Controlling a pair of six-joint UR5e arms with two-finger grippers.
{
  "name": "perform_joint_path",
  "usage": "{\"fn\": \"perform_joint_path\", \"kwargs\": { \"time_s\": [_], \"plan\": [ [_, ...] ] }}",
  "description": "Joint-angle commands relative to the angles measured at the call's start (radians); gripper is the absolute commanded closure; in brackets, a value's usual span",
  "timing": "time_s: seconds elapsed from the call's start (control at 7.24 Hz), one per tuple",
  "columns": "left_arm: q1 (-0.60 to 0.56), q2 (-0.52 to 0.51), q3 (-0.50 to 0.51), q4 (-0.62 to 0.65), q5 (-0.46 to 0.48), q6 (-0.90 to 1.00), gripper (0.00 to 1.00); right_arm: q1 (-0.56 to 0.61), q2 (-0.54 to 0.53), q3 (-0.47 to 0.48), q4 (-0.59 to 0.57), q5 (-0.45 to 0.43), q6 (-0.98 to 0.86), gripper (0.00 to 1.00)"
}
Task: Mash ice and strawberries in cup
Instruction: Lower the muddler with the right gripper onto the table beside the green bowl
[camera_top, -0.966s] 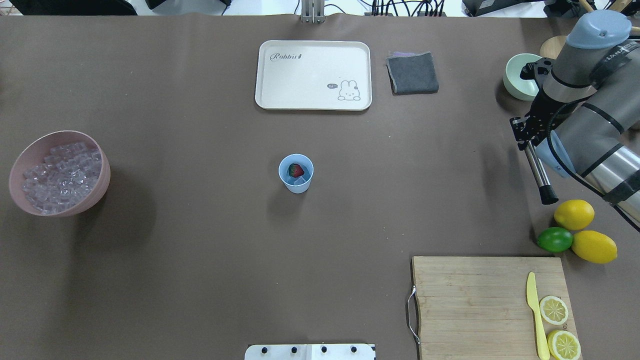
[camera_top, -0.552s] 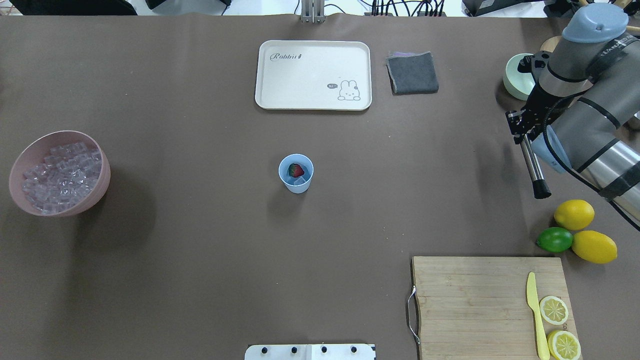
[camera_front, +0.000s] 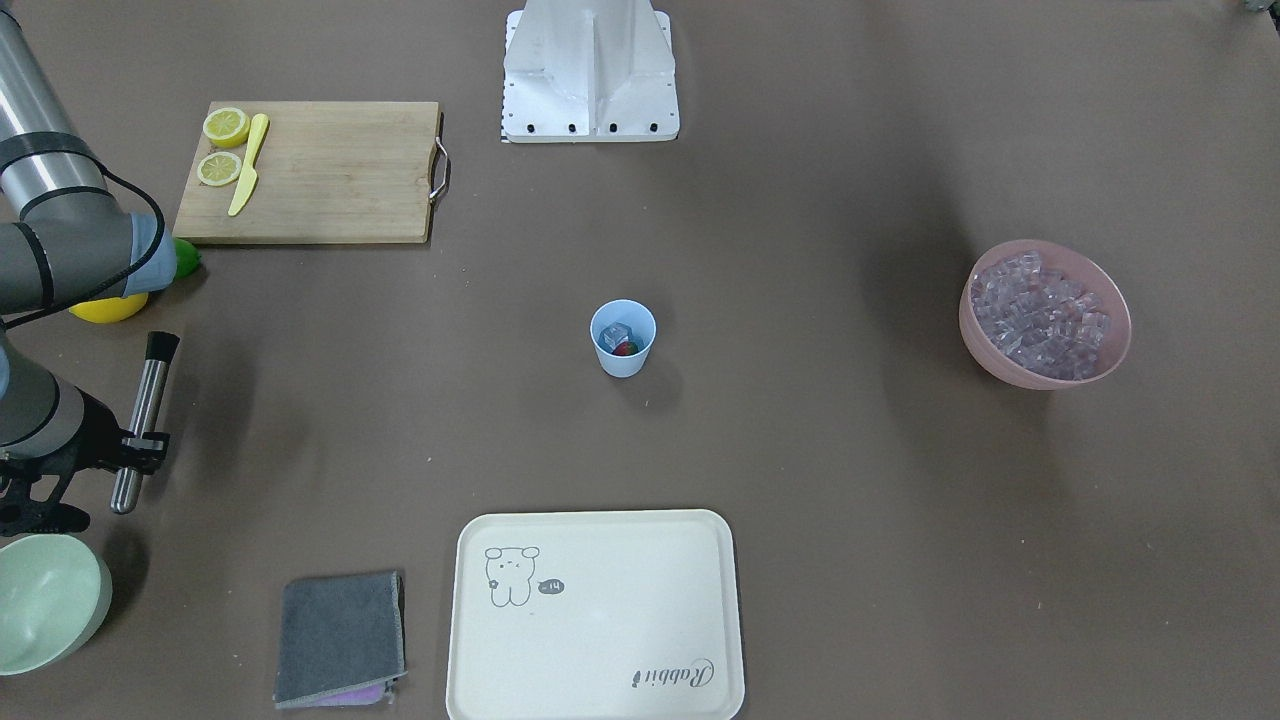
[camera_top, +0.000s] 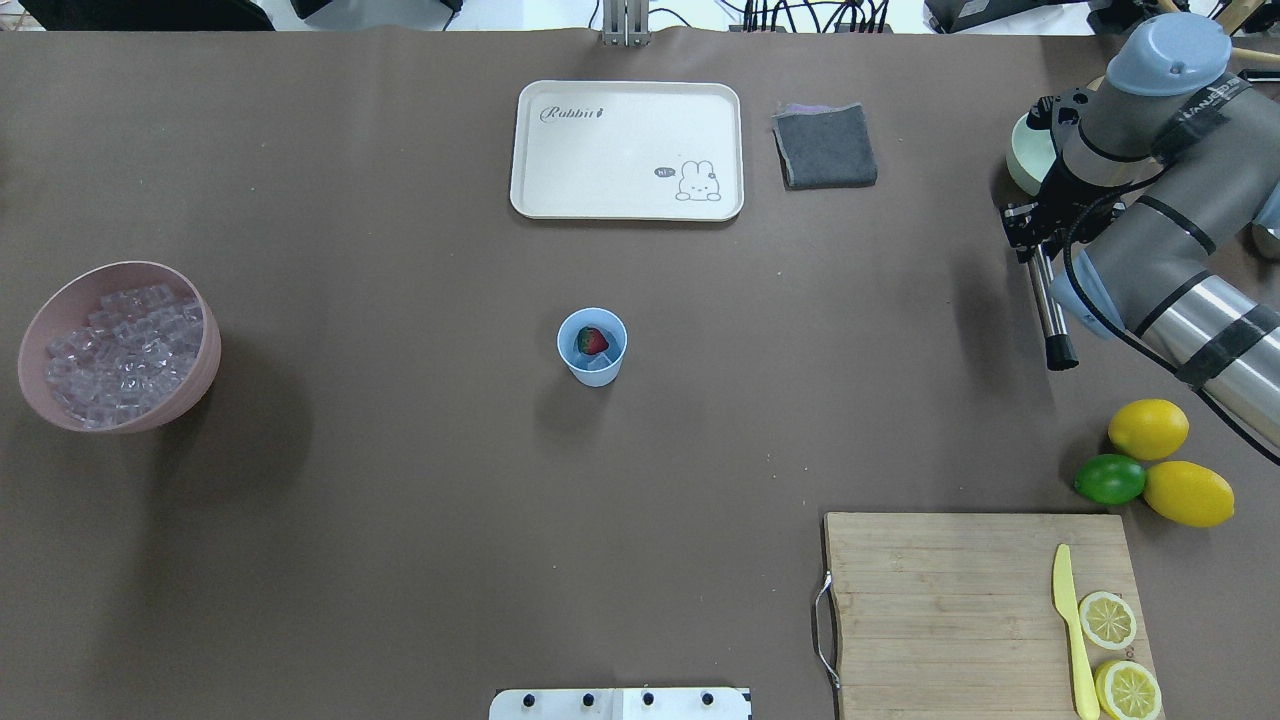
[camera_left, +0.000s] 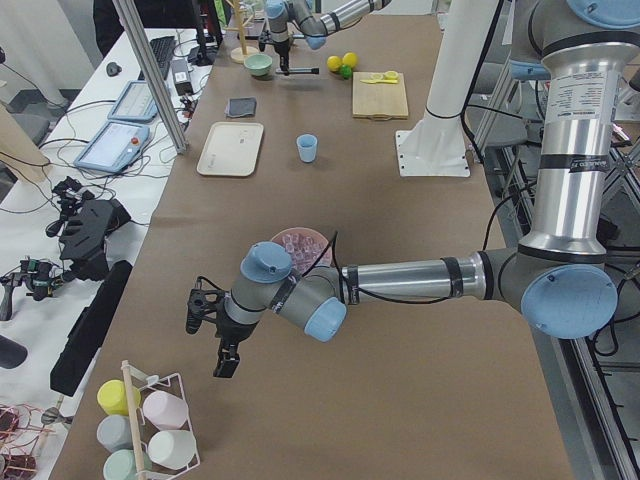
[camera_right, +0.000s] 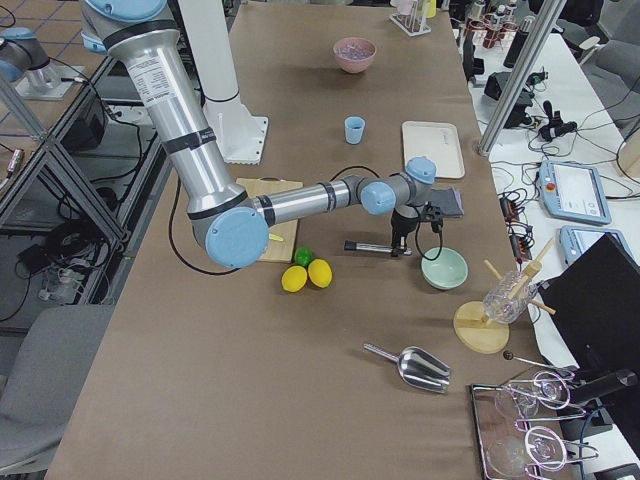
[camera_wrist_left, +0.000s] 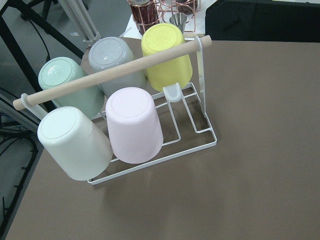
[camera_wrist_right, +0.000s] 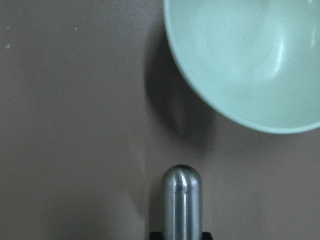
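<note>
The light-blue cup (camera_top: 592, 365) stands at the table's middle, also in the front view (camera_front: 622, 358). Inside it lie a red strawberry (camera_top: 594, 341) and an ice cube (camera_front: 616, 334). More ice (camera_top: 125, 345) fills the pink bowl (camera_top: 203, 383) at the left edge. My right gripper (camera_top: 1035, 245) is shut on a steel muddler (camera_top: 1048, 310) with a black tip, held lying level above the table far right of the cup, beside the pale green bowl (camera_top: 1022, 160). My left gripper (camera_left: 225, 345) shows only in the exterior left view; it is wide open and empty.
A cream tray (camera_top: 627, 150) and a grey cloth (camera_top: 825, 145) lie at the far side. Two lemons (camera_top: 1148, 428), a lime (camera_top: 1109, 479) and a cutting board (camera_top: 950, 610) with a knife and lemon slices sit at the right. A rack of cups (camera_wrist_left: 125, 120) fills the left wrist view.
My right arm has carried the muddler toward the far side and slightly left, away from the lemons. The cup and its contents have not moved.
</note>
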Motion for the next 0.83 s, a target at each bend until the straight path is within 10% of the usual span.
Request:
{"fn": "perform_joint_path", "kwargs": {
  "time_s": [0.0, 0.41, 0.55, 0.69],
  "plan": [
    [0.003, -0.015, 0.006, 0.004, 0.001, 0.000, 0.03, -0.002, 0.001, -0.007, 0.012, 0.001, 0.007, 1.00],
    [0.003, -0.024, 0.012, 0.006, 0.001, 0.000, 0.03, -0.007, -0.001, -0.006, 0.012, 0.009, 0.015, 1.00],
    [0.003, -0.024, 0.012, 0.006, 0.001, 0.000, 0.03, -0.009, -0.013, 0.002, 0.014, 0.009, 0.015, 0.03],
    [0.003, -0.024, 0.012, 0.006, 0.001, 0.000, 0.03, -0.009, -0.014, 0.007, 0.014, 0.009, 0.023, 0.00]
  ]
}}
